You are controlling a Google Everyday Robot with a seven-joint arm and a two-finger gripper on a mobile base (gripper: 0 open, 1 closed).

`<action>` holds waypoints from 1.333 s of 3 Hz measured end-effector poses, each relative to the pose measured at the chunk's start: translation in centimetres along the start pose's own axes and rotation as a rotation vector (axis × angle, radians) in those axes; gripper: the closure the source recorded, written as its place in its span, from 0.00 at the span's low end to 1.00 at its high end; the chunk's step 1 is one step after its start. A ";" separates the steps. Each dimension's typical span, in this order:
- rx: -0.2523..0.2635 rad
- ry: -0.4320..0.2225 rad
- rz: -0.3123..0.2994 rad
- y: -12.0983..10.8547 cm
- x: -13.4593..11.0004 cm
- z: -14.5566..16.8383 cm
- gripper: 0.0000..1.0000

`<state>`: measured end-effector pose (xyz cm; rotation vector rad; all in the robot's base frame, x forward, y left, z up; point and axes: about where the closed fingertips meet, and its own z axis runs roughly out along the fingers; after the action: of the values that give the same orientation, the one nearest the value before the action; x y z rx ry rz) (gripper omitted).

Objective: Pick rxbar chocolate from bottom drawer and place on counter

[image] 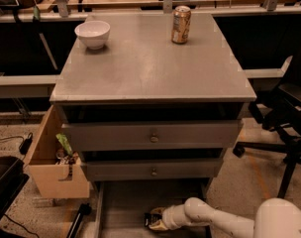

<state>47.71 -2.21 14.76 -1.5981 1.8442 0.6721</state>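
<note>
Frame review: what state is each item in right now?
bottom drawer: pulled open.
rxbar chocolate: in the drawer, at the gripper.
gripper: low inside the bottom drawer, at the bar.
soda can: upright on the counter.
bowl: upright on the counter.

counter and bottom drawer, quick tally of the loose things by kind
bowl: 1, on the counter
soda can: 1, on the counter
rxbar chocolate: 1, in the bottom drawer, gripper at it
total: 3
</note>
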 end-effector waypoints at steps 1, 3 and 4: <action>0.003 0.072 -0.049 -0.8 -4.7 -2.2 1.00; -0.062 0.104 -0.049 1.4 -16.7 -9.4 1.00; -0.073 0.071 -0.042 2.2 -21.1 -15.1 1.00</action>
<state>45.82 1.74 40.41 -1.7232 1.8502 0.6797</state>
